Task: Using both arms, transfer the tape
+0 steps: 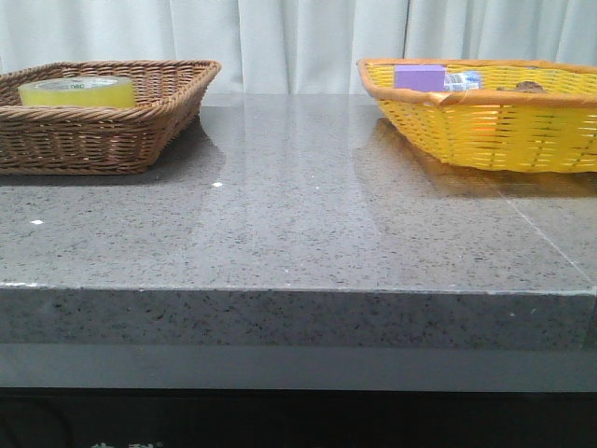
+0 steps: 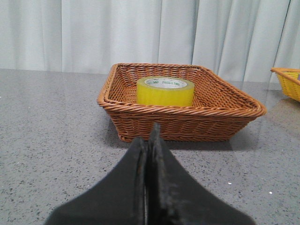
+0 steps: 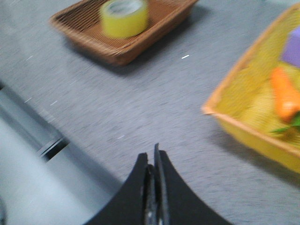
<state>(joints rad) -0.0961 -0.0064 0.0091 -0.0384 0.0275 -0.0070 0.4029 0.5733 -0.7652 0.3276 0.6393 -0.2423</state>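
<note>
On my front feed the tape [image 1: 76, 91] lies flat inside the brown wicker basket [image 1: 140, 131] at the far left of the grey worktop [image 1: 298, 215], well apart from the yellow basket [image 1: 485, 131] on the right, which holds a purple box [image 1: 419, 77]. My left end effector [image 2: 149, 140] has its fingers pressed together and empty, low over the worktop just in front of the brown basket and lined up with the roll. My right end effector [image 3: 152, 164] is likewise closed on nothing, above the worktop's near edge between the two baskets, with an orange carrot [image 3: 285, 96] showing blurred in the yellow one.
</note>
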